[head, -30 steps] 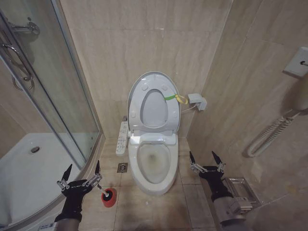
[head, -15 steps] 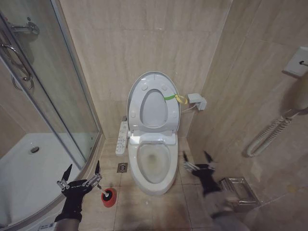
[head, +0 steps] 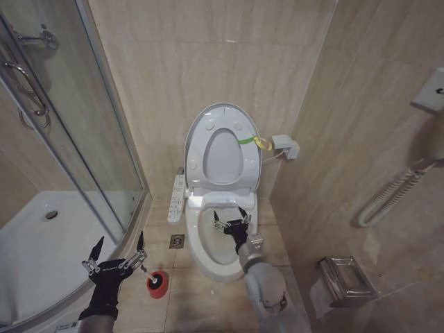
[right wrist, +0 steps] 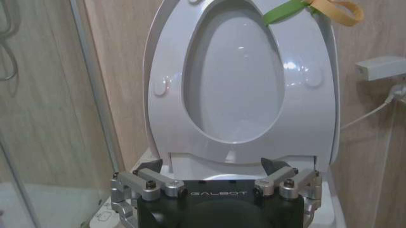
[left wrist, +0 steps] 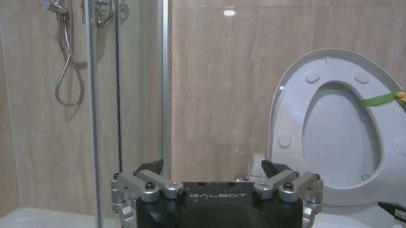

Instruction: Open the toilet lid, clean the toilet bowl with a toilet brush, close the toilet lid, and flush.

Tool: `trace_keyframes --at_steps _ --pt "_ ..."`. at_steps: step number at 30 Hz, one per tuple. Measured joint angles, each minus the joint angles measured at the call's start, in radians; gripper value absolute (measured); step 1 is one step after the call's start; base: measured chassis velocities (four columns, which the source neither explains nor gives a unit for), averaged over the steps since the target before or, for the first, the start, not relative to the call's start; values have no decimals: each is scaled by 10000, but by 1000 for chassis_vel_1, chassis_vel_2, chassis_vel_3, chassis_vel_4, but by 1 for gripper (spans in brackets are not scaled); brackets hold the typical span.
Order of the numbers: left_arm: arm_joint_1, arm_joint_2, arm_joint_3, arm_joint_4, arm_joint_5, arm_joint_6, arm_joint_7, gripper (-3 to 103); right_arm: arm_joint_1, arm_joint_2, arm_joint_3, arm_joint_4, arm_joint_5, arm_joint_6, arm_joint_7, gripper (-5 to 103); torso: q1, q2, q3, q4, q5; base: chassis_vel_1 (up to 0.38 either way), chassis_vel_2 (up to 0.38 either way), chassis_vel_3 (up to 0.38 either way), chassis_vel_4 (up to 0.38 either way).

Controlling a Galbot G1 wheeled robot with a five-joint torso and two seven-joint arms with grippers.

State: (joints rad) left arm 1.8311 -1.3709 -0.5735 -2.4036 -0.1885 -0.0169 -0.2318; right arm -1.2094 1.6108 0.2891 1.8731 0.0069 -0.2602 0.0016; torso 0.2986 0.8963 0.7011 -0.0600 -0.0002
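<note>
Toilet lid point(head: 222, 149) up against the wall, yellow-green band point(head: 252, 141) at its edge. Right gripper point(head: 231, 222) over the toilet bowl point(head: 200, 258), jaws spread, empty. Left gripper point(head: 118, 251) low beside the bowl, jaws spread, empty. Toilet brush point(head: 154, 279) in red cup point(head: 158, 287) on the floor between left gripper and bowl.
</note>
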Motion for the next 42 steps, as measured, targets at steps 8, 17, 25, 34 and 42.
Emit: trace_keyframes --at_steps 8,17,25,34,42 --pt "0 1 1 0 0 0 0 100 356 -1324 1376 -238 148 970 -599 100 -1 0 0 1 3 0 0 0 0" --pt "0 0 1 0 0 0 0 100 608 -2105 1890 -154 710 1396 -879 100 -1 0 -1 5 3 0 0 0 0" --pt "0 0 1 0 0 0 0 100 713 -2007 1814 -63 722 1271 -696 100 -1 0 -1 2 3 0 0 0 0" --pt "0 0 1 0 0 0 0 100 1071 -2038 1839 -298 769 1174 -505 100 -1 0 -1 2 3 0 0 0 0" --pt "0 0 1 0 0 0 0 100 1656 -2277 1857 -836 918 1171 -244 100 -1 0 -1 2 3 0 0 0 0"
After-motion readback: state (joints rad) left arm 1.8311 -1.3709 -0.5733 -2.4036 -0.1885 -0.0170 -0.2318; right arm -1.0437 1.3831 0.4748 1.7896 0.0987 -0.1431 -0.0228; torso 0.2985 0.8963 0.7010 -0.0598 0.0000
